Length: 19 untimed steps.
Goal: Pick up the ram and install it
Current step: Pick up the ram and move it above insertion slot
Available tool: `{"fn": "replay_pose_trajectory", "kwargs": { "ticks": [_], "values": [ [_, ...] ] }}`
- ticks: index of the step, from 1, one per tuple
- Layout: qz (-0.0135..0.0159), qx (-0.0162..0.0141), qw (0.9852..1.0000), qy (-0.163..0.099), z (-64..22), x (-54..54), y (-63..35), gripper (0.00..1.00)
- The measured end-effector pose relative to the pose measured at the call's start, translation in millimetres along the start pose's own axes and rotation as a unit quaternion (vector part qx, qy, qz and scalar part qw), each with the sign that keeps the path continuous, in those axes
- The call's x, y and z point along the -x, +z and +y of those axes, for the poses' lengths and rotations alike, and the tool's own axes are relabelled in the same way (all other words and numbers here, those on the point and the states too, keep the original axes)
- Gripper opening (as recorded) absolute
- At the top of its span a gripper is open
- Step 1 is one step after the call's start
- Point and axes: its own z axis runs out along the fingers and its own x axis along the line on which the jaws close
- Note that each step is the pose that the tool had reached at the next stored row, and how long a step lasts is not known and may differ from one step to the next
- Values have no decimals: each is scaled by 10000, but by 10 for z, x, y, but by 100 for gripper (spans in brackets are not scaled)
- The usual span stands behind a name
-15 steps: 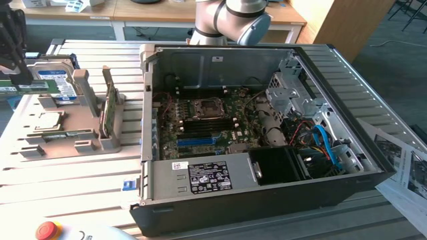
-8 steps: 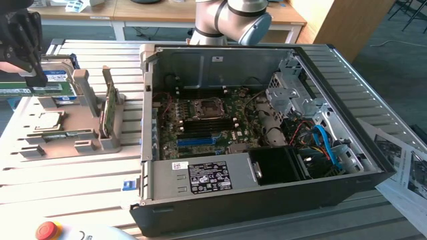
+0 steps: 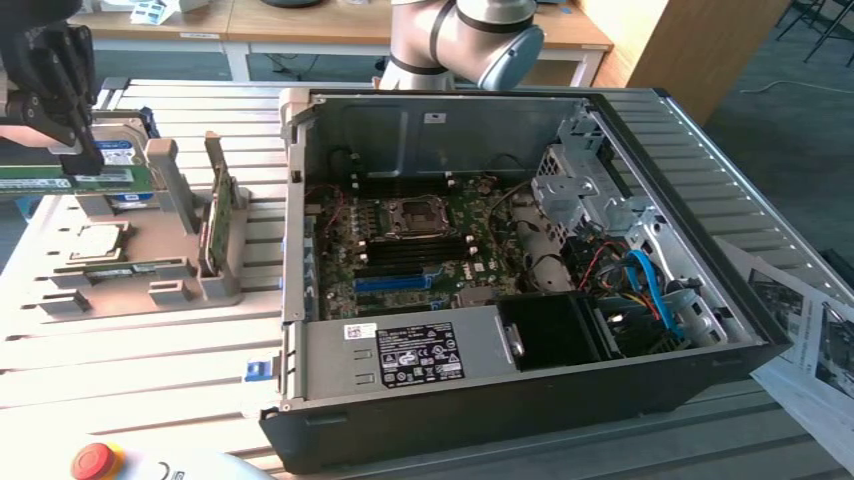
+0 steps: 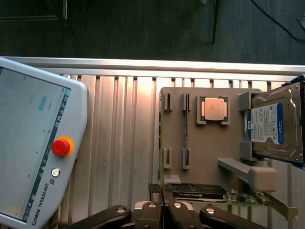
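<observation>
The ram [image 3: 54,181], a long thin green board with a white label strip, hangs level over the grey fixture's [image 3: 160,240] near edge (away from the hard drive [image 3: 118,152]), clamped in the downward-pointing gripper's [image 3: 80,165] closed jaws.

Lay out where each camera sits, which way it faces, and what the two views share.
Exterior view: raised off the arm, looking down over the slatted table at the open computer case; the arm's joint and the gripper, shut on the ram, show.
Wrist view: on the wrist, looking straight down on the grey parts holder; the gripper's fingers show.
Shared: the holder, the hard drive, the processor chip, the pendant's red button.
</observation>
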Motion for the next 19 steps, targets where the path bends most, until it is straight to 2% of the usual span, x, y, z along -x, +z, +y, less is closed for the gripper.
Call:
{"fn": "replay_pose_trajectory", "kwargs": {
  "ticks": [8, 17, 19],
  "values": [
    [0, -11, 10000, -2, -3, -1, -1, 12],
    [1, -62, 10000, 1, -2, 0, -2, 12],
    [1, -84, 10000, 2, -1, -1, -4, 12]
  ]
}}
